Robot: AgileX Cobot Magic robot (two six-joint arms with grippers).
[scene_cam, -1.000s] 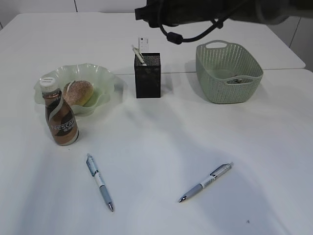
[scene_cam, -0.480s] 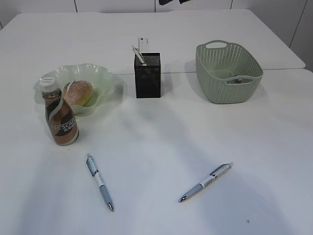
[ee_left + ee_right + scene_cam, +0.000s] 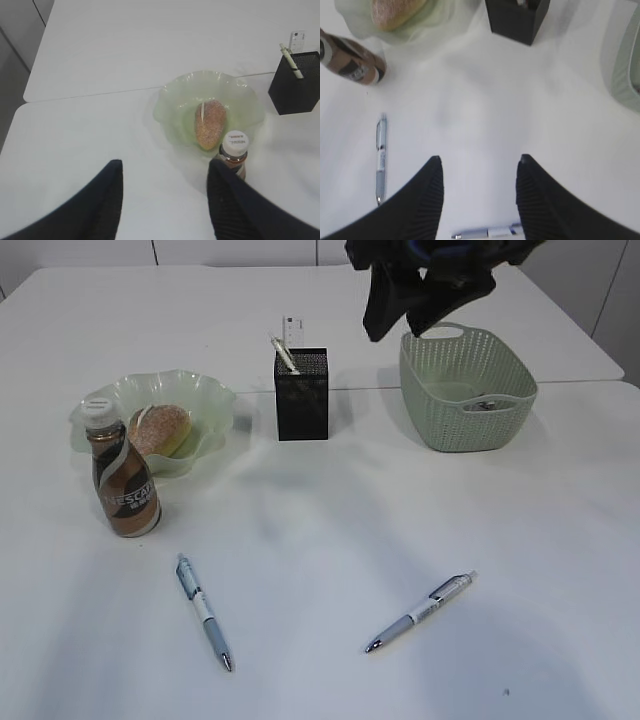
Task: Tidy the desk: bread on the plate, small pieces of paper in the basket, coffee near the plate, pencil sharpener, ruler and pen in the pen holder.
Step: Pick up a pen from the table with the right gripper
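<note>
Bread (image 3: 160, 428) lies on the green plate (image 3: 205, 392), and the coffee bottle (image 3: 125, 485) stands upright right in front of it. The black pen holder (image 3: 302, 395) has a ruler (image 3: 292, 330) sticking out. Two pens (image 3: 204, 612) (image 3: 420, 613) lie on the near table. Small paper pieces (image 3: 485, 405) sit in the green basket (image 3: 465, 390). No pencil sharpener shows. My right gripper (image 3: 395, 328) hangs open and empty high beside the basket; its wrist view shows both pens (image 3: 380, 160) (image 3: 490, 232) far below. My left gripper (image 3: 164, 167) is open, high above the table left of the coffee (image 3: 234, 150).
A seam between two white tables (image 3: 580, 382) runs behind the pen holder and basket. In the left wrist view the table's left edge (image 3: 20, 102) drops off to a grey floor.
The right arm stretched across the top edge a second ago, left the view, and now hangs at the top right near the basket. Nothing on the table has moved.
</note>
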